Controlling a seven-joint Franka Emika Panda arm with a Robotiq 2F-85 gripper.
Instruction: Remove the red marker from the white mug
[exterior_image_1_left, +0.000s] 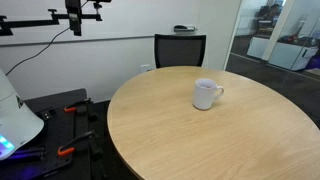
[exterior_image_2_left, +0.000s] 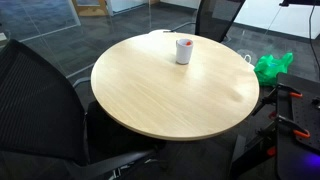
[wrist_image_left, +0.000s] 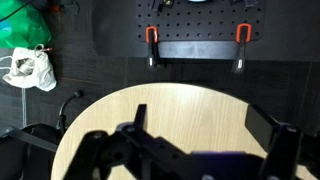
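A white mug (exterior_image_1_left: 207, 94) stands upright on the round wooden table (exterior_image_1_left: 200, 140), toward its far side. It also shows in an exterior view (exterior_image_2_left: 184, 51), where something red, the red marker (exterior_image_2_left: 185, 43), shows at its mouth. My gripper (wrist_image_left: 200, 128) appears in the wrist view and the first exterior view. Its two dark fingers are spread wide and hold nothing. It hovers high over the near part of the table (wrist_image_left: 190, 105). The mug is out of the wrist view.
A black office chair (exterior_image_1_left: 180, 48) stands behind the table, and another (exterior_image_2_left: 40, 100) stands at its side. A black pegboard with red clamps (wrist_image_left: 195, 40) is raised to about table height. A green bag (exterior_image_2_left: 272, 67) and a white bag (wrist_image_left: 30, 70) lie beside it. Glass walls stand behind.
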